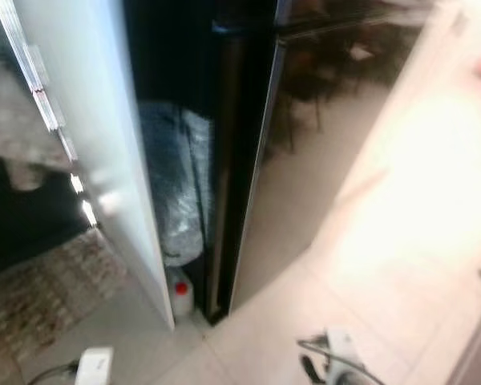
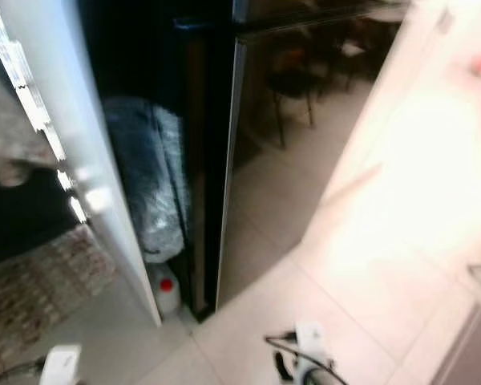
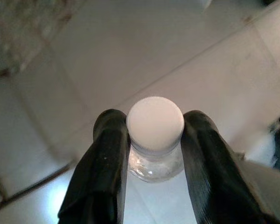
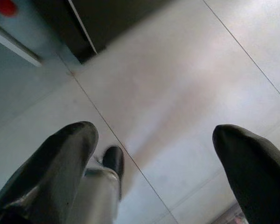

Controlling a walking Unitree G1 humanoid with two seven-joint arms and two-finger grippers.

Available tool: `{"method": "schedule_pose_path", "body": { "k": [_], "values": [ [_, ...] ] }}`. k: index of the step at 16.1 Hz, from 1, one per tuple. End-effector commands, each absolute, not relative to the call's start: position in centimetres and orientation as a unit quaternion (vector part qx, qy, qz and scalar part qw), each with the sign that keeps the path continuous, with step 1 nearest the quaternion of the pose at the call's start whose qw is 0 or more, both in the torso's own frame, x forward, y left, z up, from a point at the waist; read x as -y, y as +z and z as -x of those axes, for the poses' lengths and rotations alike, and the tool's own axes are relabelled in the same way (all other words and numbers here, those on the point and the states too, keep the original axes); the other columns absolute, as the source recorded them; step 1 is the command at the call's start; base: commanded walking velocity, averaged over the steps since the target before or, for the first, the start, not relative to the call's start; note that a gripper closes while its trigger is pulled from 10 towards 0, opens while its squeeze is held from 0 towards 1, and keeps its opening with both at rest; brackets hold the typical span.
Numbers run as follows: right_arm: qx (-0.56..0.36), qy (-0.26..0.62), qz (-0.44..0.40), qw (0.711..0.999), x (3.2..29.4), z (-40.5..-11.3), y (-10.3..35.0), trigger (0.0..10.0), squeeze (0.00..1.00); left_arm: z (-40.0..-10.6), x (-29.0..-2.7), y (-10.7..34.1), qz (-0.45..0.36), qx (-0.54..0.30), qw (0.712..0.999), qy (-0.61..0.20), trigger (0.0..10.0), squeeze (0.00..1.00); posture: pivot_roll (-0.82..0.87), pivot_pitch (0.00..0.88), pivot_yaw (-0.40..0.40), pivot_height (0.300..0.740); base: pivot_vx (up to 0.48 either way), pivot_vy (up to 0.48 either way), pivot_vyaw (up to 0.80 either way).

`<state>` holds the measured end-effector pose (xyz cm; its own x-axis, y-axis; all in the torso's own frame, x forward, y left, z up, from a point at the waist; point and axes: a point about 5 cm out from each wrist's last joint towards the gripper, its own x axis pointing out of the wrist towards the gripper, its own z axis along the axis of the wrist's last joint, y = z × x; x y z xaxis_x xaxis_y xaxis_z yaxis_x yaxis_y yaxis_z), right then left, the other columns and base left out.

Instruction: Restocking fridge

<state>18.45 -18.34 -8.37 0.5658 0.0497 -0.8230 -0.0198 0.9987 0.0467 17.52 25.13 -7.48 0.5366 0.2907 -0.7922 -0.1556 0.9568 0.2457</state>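
Left wrist view: the left end effector (image 3: pixel 155 154) is clenched on the neck of a clear bottle (image 3: pixel 155 158) with a white cap (image 3: pixel 155 122), above the tiled floor (image 3: pixel 130 51). The right end effector (image 4: pixel 161 158) hangs released over the floor. At twelve o'clock ahead stands the black fridge (image 1: pixel 305 120); a small red-capped jug (image 1: pixel 180 295) sits at its foot beside a white panel (image 1: pixel 96 120).

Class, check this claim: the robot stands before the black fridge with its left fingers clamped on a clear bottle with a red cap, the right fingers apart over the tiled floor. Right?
Not quite: the cap is white, not red, as the left wrist view shows. The left gripper is clamped on the neck of the clear bottle with its white cap. The right gripper is indeed open over the floor, before the black fridge.
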Motion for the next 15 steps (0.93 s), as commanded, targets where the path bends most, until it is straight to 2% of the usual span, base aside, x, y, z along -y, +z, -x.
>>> {"method": "schedule_pose_path", "body": {
  "k": [1, 13, 15],
  "values": [
    [-0.460, 0.022, -0.018, 0.888, 18.03, -18.89, -8.18, 10.0, 0.00, -16.45, -25.64, -7.82, -0.077, -0.478, 0.865, 0.134, 10.0, 0.00, 0.12, 0.000, -0.062, 0.740, 0.000, 0.000, -0.77],
    [-0.463, 0.026, -0.016, 0.886, 17.91, -18.60, -8.33, 10.0, 0.00, -16.21, -25.71, -7.90, -0.082, -0.482, 0.863, 0.131, 10.0, 0.00, 0.12, 0.000, -0.056, 0.740, 0.000, 0.000, -0.77],
    [-0.460, 0.026, -0.018, 0.888, 17.88, -18.58, -8.33, 10.0, 0.00, -16.15, -25.71, -7.92, -0.083, -0.482, 0.862, 0.130, 10.0, 0.00, 0.12, 0.000, -0.055, 0.740, 0.000, 0.000, 0.00]
  ]
}}
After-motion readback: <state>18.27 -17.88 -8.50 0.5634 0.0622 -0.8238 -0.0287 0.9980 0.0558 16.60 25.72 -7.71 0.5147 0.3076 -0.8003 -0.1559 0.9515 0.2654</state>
